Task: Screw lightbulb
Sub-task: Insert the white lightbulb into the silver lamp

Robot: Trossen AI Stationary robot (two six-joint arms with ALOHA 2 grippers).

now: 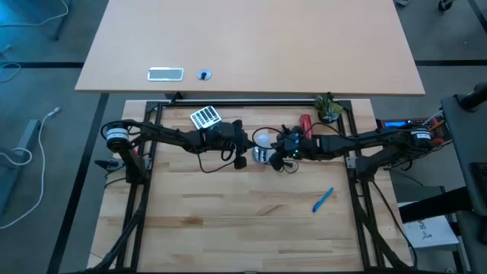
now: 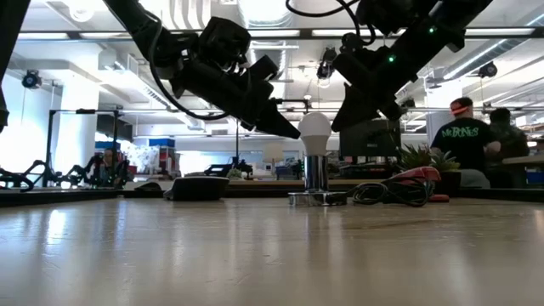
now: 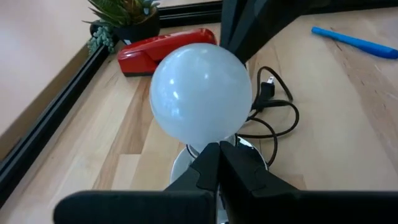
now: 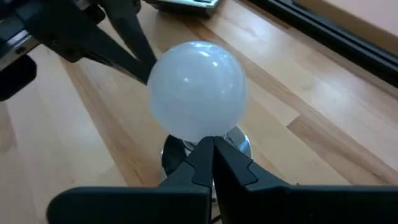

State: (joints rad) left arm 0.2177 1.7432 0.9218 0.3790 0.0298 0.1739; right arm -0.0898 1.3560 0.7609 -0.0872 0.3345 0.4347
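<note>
Both end effectors are closed and hold nothing: the left end effector [image 3: 217, 155] has its pinched tips at one side of the lightbulb [image 2: 314, 129], just under the globe, and the right end effector [image 4: 211, 151] mirrors it from the opposite side. Whether either tip touches the glass cannot be told. The lightbulb stands upright with its screw end down in the silver socket [image 2: 316, 174], the one holder here, which has nothing else in it; how far the thread is seated cannot be seen. Judging by looks, the frosted globe is light, stiff, smooth and slippery, and fragile under a hard squeeze, so the best hold is probably a gentle one across the widest part of the globe, with fingers opened first. A black cord [image 3: 273, 115] trails from the socket, a red stapler [image 3: 163, 50] lies beyond the lightbulb, and a blue pen [image 1: 323, 200] lies well apart from it on the tabletop [image 1: 251, 228].
</note>
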